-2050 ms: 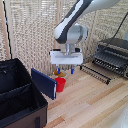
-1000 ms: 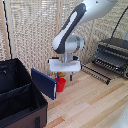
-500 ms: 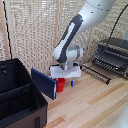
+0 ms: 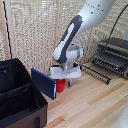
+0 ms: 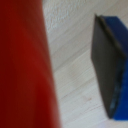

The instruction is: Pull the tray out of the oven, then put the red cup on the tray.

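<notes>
Gripper [image 4: 62, 81] sits right over the red cup [image 4: 60, 85] on the table, left of the oven [image 4: 113, 56] — jaws aren't closed yet. Cup prob. light, stiff, slick plastic; we'd pinch across its wall nr the rim.

A blurred red cup [image 5: 22, 65] fills one side of the wrist view, pale wood table [image 5: 75, 75] beside it, and the gripper's blue finger with its dark pad beyond.
</notes>
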